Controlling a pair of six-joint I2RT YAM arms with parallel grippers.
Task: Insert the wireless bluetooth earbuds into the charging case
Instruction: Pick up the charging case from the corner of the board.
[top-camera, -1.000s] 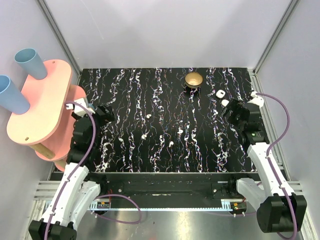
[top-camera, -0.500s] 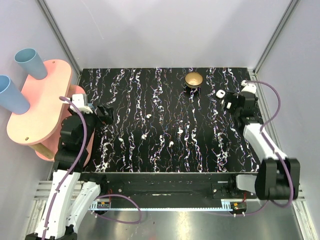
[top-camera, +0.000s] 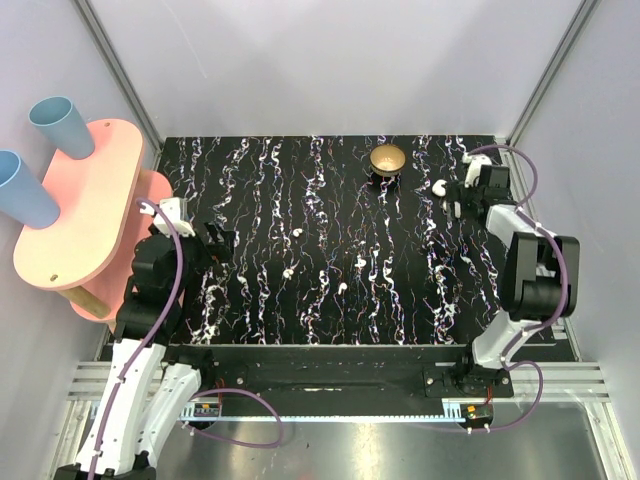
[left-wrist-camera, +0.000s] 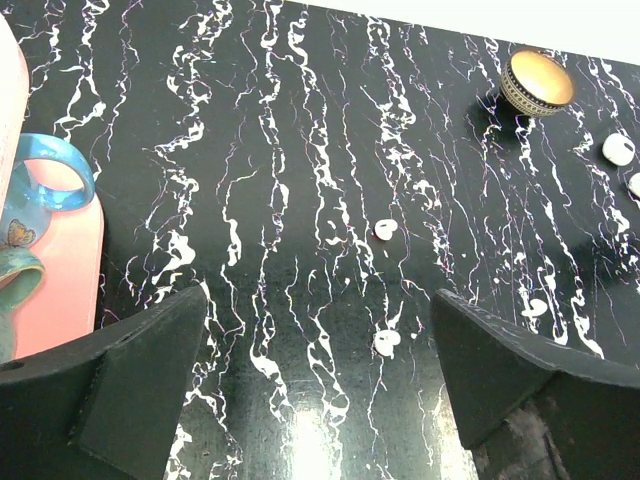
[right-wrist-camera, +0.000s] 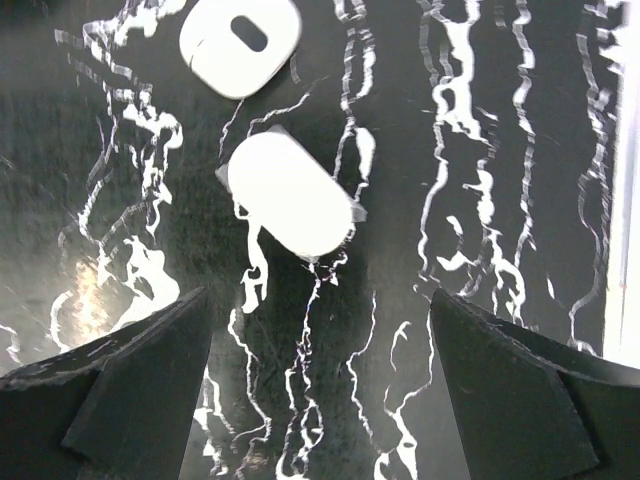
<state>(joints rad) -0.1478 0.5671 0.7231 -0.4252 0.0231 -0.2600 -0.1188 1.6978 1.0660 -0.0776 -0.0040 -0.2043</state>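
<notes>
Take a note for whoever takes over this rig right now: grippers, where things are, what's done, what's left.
Left gripper: open, empty, near-left of the table.
Right gripper: open, empty, pointed at the case, far right; a slotted white piece lies just beyond it.
Buds: loose, mid-table.
Done: nothing inserted. Left: pick up the buds, seat them in the case.

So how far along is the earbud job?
Done: nothing; the earbuds lie loose on the table, none in the charging case. In hand: the right gripper hangs open by the case, gripping nothing; the left gripper is open and empty. Left: pick up each earbud and seat it.
</notes>
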